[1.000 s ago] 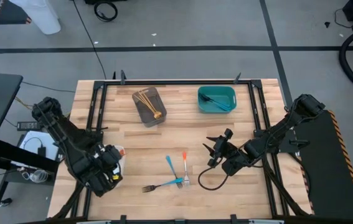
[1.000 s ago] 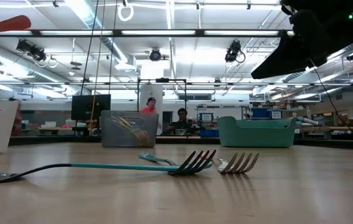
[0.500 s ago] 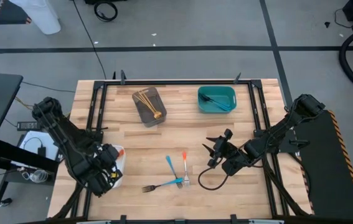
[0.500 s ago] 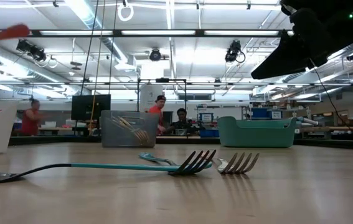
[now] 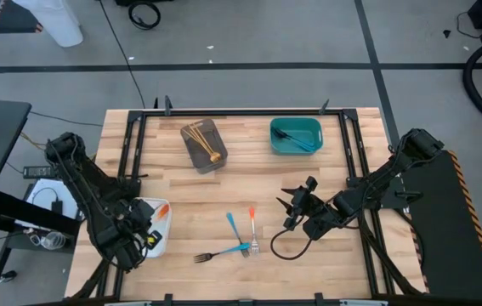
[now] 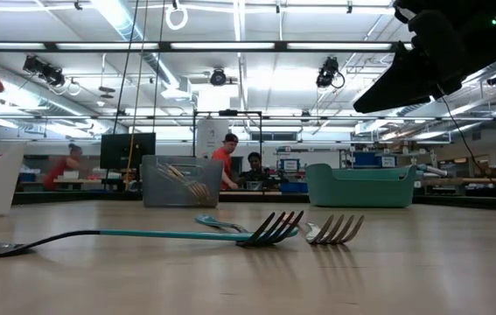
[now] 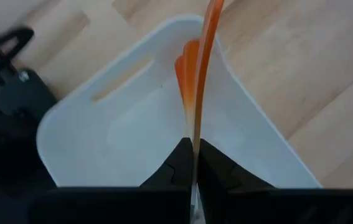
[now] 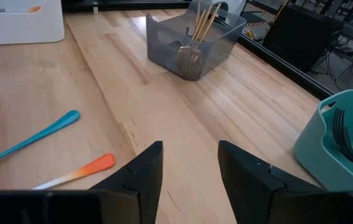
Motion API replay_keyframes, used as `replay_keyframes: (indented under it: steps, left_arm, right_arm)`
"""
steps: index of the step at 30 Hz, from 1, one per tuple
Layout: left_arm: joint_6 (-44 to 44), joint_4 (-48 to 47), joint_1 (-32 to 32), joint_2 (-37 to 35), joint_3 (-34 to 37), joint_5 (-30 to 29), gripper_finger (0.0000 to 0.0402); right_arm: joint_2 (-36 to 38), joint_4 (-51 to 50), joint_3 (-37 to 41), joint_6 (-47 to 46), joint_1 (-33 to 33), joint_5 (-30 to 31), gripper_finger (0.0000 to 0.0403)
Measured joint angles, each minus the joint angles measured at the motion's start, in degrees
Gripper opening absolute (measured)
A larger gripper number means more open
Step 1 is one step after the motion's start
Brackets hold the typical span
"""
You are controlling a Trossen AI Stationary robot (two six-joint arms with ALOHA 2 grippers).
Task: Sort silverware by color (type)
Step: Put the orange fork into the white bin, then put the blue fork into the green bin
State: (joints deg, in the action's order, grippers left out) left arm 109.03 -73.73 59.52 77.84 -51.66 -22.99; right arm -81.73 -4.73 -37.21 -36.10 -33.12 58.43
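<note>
At the left edge of the counter (image 5: 309,183) my left gripper (image 7: 195,155) is pinched shut on an orange-handled fork (image 7: 202,68), held over the white tray (image 5: 157,238), where another orange handle already lies; I judge this to be the drop-off step, and the next move calls for lowering a little and parting the fingers so the fork lands inside the tray's walls; a second ago this arm covered the tray in the high view, and it has since drawn back toward the counter's corner so the tray shows; further right, the grey tray (image 5: 204,145) holds the gold forks; mid-counter lie two blue-handled forks (image 5: 235,228) and one orange-handled fork (image 5: 252,223), unmoved; the teal tray (image 5: 296,136) holds dark forks; my right gripper (image 8: 188,171) waits near them, fingers part open and empty, unchanged.
</note>
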Motion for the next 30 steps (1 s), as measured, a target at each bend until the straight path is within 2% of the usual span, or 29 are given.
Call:
replay_keyframes:
  steps: [11,18,23,30]
  left_arm:
    - [4.7,7.4,1.9,0.0,3.6,0.7,0.0016]
    - [6.3,8.0,1.8,0.0,5.3,2.5,0.0023]
    - [7.1,7.8,1.7,0.0,5.3,2.8,0.0052]
    - [7.3,6.3,1.7,-0.3,4.5,5.2,0.0114]
  right_arm:
    - [0.0,0.0,0.0,0.3,0.4,0.4,0.0165]
    - [0.0,0.0,0.0,0.7,0.7,0.6,0.0165]
    - [0.0,0.1,0.0,1.0,0.7,0.6,0.0165]
    - [0.0,0.4,0.0,1.2,0.7,0.5,0.0164]
